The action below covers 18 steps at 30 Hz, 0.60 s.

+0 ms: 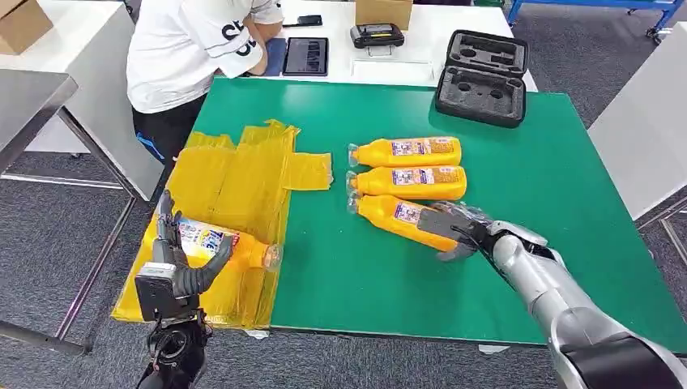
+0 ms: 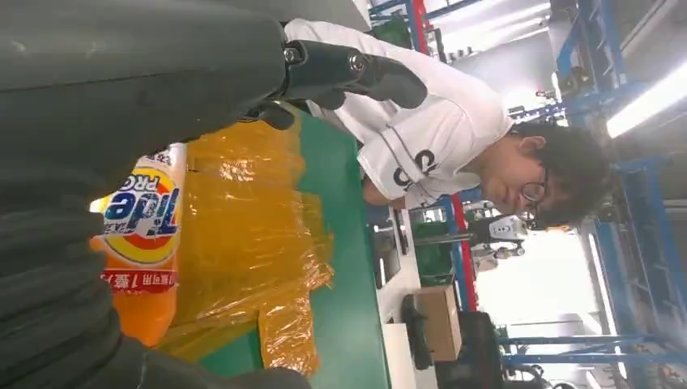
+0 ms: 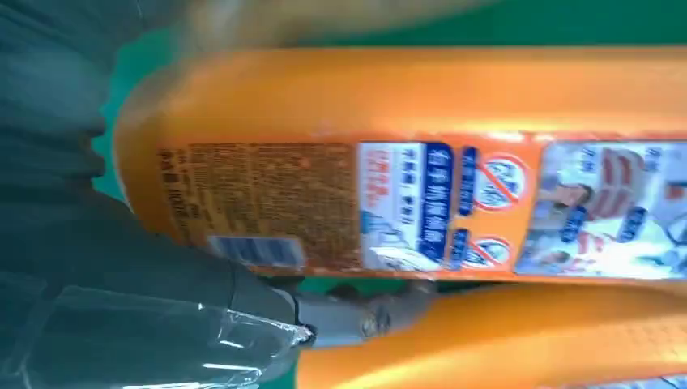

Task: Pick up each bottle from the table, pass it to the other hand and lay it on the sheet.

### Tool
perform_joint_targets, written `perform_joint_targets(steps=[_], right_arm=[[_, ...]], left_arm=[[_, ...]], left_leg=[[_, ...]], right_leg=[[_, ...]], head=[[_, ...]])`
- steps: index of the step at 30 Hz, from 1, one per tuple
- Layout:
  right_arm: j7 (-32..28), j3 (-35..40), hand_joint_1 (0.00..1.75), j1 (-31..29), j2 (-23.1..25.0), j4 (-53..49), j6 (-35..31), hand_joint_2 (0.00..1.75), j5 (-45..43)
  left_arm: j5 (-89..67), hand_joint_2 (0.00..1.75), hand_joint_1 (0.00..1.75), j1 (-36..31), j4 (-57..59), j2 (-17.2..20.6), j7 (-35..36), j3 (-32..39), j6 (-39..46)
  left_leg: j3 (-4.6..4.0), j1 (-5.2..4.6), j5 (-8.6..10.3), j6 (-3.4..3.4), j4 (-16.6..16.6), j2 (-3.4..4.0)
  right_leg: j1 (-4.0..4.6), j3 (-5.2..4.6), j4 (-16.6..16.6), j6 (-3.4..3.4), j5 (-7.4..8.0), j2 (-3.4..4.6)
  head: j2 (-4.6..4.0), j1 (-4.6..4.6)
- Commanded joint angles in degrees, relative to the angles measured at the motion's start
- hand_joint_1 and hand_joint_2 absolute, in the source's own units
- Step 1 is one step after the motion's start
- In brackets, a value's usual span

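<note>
An orange bottle (image 1: 223,243) with a Tide label (image 2: 142,235) lies on the crumpled yellow sheet (image 1: 235,182), cap pointing right. My left hand (image 1: 174,263) cups its base end with straight, spread fingers (image 2: 356,69) behind it and the thumb in front, loose around it. Three more orange bottles lie side by side mid-table: far (image 1: 409,151), middle (image 1: 409,181) and nearest (image 1: 397,215). My right hand (image 1: 454,231) is open over the nearest bottle (image 3: 405,105) at its base end, and it still rests on the green table (image 1: 526,267).
A person in a white shirt (image 1: 190,44) stands at the far left corner of the table. A black foam case (image 1: 482,77) sits at the far edge, with a tablet (image 1: 305,55) and a box on the white table behind. A grey table (image 1: 32,97) stands at the left.
</note>
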Motion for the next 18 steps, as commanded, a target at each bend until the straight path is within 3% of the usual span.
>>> perform_joint_targets(steps=[1, 7, 9, 10, 11, 12, 14, 15, 18], right_arm=[[0.58, 2.84, 0.00, 0.20, -0.30, 3.55, 0.19, 1.75, 0.06], [0.92, 3.10, 0.07, 0.53, -0.70, 3.18, 0.62, 1.75, -0.22], [0.98, 3.11, 0.47, 0.34, -0.72, 3.19, 0.74, 1.75, -0.25], [0.98, 3.11, 0.47, 0.34, -0.72, 3.19, 0.74, 1.75, -0.25], [0.93, 3.05, 1.12, 0.29, -0.80, 3.12, 0.57, 1.75, -0.30], [0.94, 2.88, 1.41, 0.27, -0.72, 3.07, 0.39, 1.75, -0.48], [1.07, 2.78, 1.52, 0.20, -0.51, 3.15, 0.27, 1.75, -0.66], [1.20, 2.78, 1.69, 0.08, -0.38, 3.26, 0.32, 1.75, -0.74], [1.36, 2.85, 1.71, 0.00, 0.01, 3.10, -0.10, 1.75, -0.65]], left_arm=[[0.23, 1.75, 0.00, -1.86, 3.76, 0.69, 0.13, 0.03, -0.26], [0.73, 1.75, 0.00, -1.98, 3.84, 0.78, 0.03, 0.13, -0.20], [0.79, 1.75, 0.00, -2.02, 3.78, 0.82, 0.01, 0.16, -0.19], [0.79, 1.75, 0.00, -2.02, 3.78, 0.82, 0.01, 0.16, -0.19], [0.82, 1.75, 0.00, -2.06, 3.71, 0.83, 0.00, 0.17, -0.18], [0.88, 1.75, 0.00, -2.12, 3.72, 0.90, -0.01, 0.18, -0.18], [1.08, 1.75, 0.00, -2.32, 3.98, 0.90, 0.00, 0.27, -0.15], [1.16, 1.75, 0.00, -2.38, 4.12, 0.85, 0.00, 0.25, -0.14], [1.19, 1.75, 0.00, -2.27, 4.14, 0.81, 0.00, 0.21, -0.13]], left_leg=[[0.23, 0.03, -0.05, -0.07, -0.09, -0.03], [0.21, 0.04, -0.06, -0.07, -0.06, -0.03], [0.24, 0.06, -0.07, -0.07, -0.06, -0.03], [0.22, 0.03, -0.05, -0.06, -0.06, -0.03], [0.32, 0.05, -0.09, -0.09, -0.06, 0.00], [0.23, 0.05, -0.07, -0.07, -0.05, 0.00], [0.30, 0.05, -0.08, -0.08, -0.07, 0.02], [0.27, 0.05, -0.07, -0.07, -0.06, 0.01], [0.27, 0.04, -0.07, -0.09, -0.06, 0.02]], right_leg=[[0.04, 0.23, -0.09, -0.08, -0.06, -0.02], [0.05, 0.21, -0.06, -0.08, -0.07, -0.02], [0.07, 0.24, -0.07, -0.08, -0.07, -0.03], [0.04, 0.21, -0.05, -0.07, -0.07, -0.04], [0.06, 0.31, -0.06, -0.10, -0.10, -0.01], [0.06, 0.23, -0.06, -0.08, -0.07, -0.01], [0.06, 0.29, -0.07, -0.10, -0.07, 0.03], [0.05, 0.26, -0.06, -0.09, -0.06, 0.03], [0.05, 0.25, -0.06, -0.10, -0.06, 0.03]], head=[[0.00, 0.02], [0.00, 0.02], [0.00, 0.02], [0.00, 0.02], [0.00, 0.02], [0.00, 0.02], [0.00, 0.02], [0.00, 0.04], [0.00, 0.04]])
